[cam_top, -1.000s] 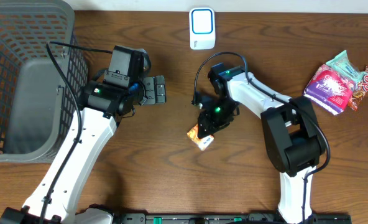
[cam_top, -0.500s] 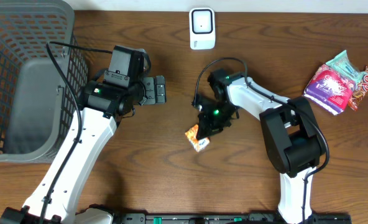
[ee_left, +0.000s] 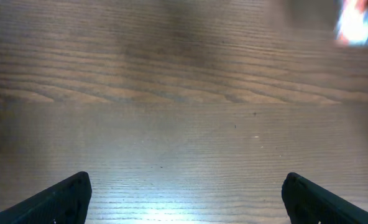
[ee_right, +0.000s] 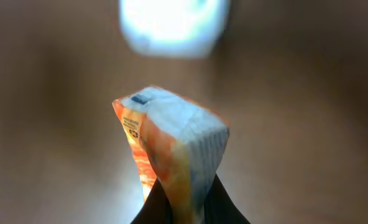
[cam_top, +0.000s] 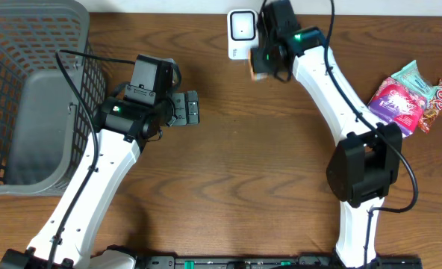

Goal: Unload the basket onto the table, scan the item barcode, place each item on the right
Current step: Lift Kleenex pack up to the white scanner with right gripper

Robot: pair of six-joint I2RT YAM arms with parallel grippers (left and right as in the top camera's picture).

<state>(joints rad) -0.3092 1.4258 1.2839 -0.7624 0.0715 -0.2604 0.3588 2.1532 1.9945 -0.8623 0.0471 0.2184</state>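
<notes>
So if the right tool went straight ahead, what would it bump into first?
Probably the white scanner, which shows blurred just past the packet that the right tool holds; depth is hard to judge.

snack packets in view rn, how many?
4. One orange packet held in the right gripper beside the scanner; three piled at the table's right side: pink packet, teal packet, red packet. Others may hide beneath that pile.
</notes>
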